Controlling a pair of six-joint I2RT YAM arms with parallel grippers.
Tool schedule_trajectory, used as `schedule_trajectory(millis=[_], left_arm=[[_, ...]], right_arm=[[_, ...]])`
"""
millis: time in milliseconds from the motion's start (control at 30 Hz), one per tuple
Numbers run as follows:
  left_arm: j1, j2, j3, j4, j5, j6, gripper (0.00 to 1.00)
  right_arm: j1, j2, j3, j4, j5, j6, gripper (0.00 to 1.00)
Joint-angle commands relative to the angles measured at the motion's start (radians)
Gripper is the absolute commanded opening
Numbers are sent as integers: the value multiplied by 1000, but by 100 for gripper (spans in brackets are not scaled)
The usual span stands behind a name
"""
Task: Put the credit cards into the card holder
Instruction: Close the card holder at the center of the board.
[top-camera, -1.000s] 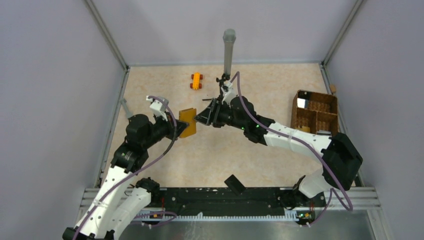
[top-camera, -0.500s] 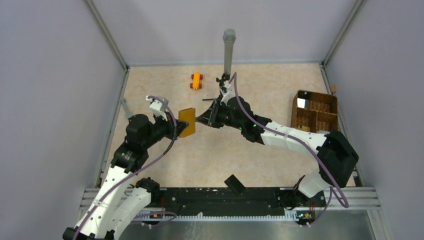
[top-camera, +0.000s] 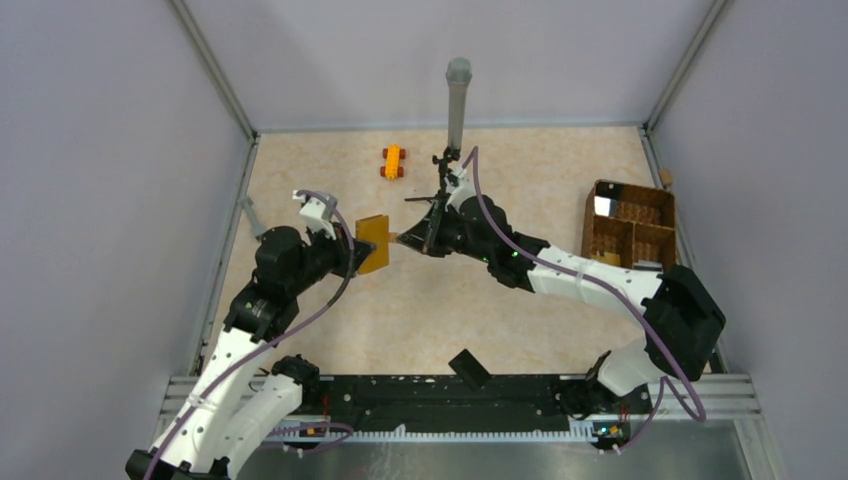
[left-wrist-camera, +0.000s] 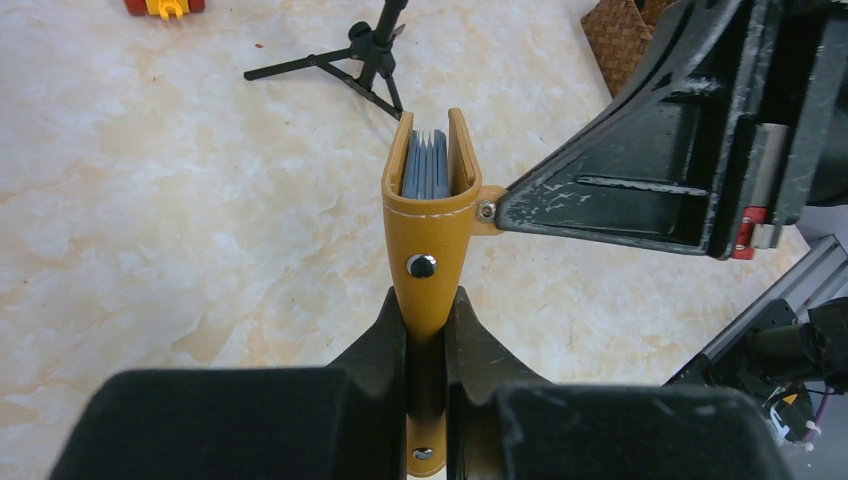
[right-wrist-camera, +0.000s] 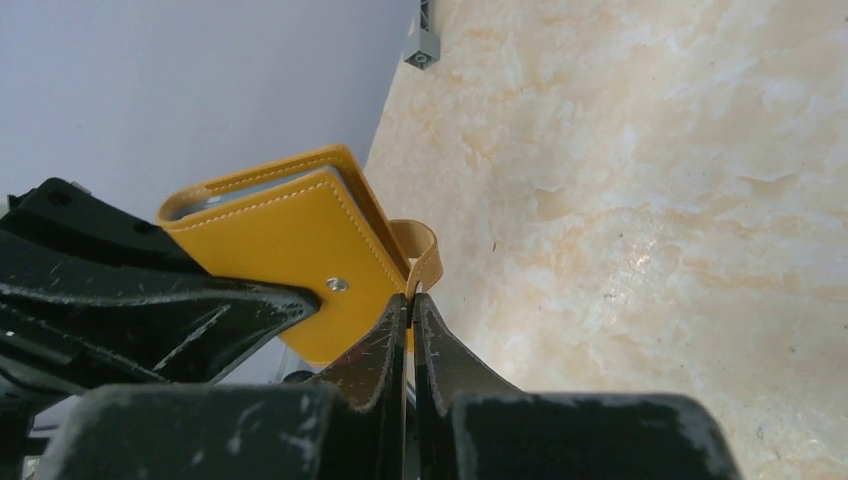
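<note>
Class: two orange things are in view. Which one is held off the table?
The card holder, clamped in the left pincer; the toy car sits on the table.

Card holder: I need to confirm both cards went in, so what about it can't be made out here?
Left wrist view: only thin grey edges show between the card holder's walls; count and colours unclear.
Same view: its sides are partly hidden by the left pincer.
Right wrist view: its mouth shows only a strip of grey; the right pincer covers its near corner.
Top view: too small to see inside.
</note>
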Motion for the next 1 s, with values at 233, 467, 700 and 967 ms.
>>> schedule_trajectory(millis=[233,467,700,967], left_arm=[[-3,17,33,31,17,-26,0],[-4,23,32,39,43,-29,0],[-4,22,31,41,44,-31,0],[-4,19,31,41,37,-31,0]], right_arm=[[28,-36,43,60,-84,-144,0],[48,6,101,35,-121,-185,0],[69,38,152,-59,-69,-220,0],[82,43,179,-135,4,-244,0]])
